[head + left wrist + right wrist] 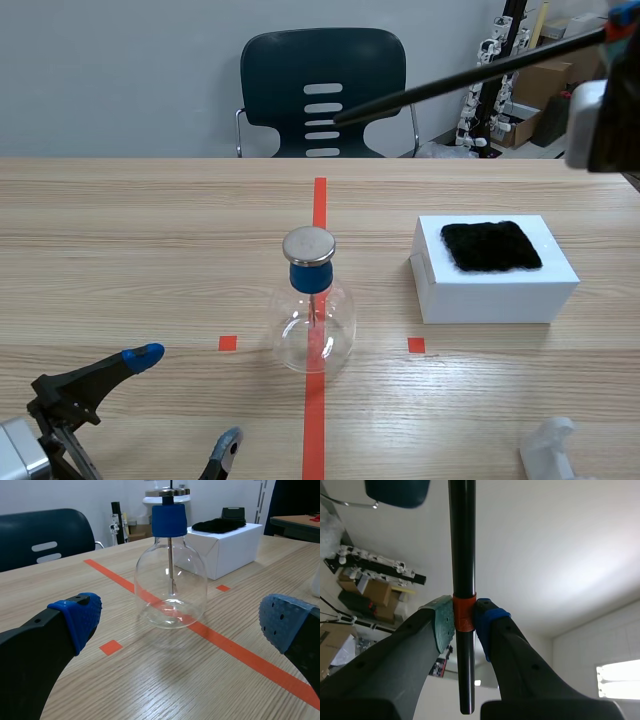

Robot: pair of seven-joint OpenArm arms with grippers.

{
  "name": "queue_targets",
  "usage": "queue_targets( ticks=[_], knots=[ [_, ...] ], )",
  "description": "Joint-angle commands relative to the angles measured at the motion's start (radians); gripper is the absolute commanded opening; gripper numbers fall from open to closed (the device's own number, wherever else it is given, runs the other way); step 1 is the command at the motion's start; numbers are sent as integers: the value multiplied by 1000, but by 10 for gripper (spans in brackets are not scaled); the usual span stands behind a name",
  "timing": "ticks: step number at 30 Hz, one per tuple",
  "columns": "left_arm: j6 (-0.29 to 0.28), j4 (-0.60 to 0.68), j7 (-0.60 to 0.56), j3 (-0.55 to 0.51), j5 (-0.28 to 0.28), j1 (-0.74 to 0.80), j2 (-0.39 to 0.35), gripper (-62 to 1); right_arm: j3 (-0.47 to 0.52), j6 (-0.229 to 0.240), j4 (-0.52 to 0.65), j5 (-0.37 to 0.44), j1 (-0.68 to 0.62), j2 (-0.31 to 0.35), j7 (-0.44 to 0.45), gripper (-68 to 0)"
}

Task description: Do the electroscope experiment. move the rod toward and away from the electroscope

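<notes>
Fingers (pixel 442 625) of right arm (pixel 598 125) tight around rod (pixel 462 545)

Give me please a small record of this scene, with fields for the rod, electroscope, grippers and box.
electroscope: upright glass flask, blue stopper, metal disc on top
rod: black, raised high, away from the electroscope
right gripper: shut on the rod at its orange band
left gripper: open, low, before the electroscope
white box: beside the electroscope, black cloth on top

Colours we see
Black rod (pixel 470 72) with an orange band (pixel 463 612); clear flask (pixel 313 330), blue stopper (pixel 309 277), silver cap (pixel 308 245); white box (pixel 500 292), black cloth (pixel 491 246).
</notes>
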Motion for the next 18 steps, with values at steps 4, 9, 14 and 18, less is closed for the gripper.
queue_targets(
  ticks=[4,9,14,18],
  knots=[
    [-2,14,-14,-3,-3,3,0,14,111,-13,12,88,-51,47,4,-658],
    [-2,14,-14,-3,-3,3,0,14,231,-9,12,170,-120,48,23,-658],
    [-2,14,-14,-3,-3,3,0,14,331,-2,12,246,-196,48,47,-658],
    [-2,14,-14,-3,-3,3,0,14,367,3,11,266,-232,48,65,-658]
  ],
)
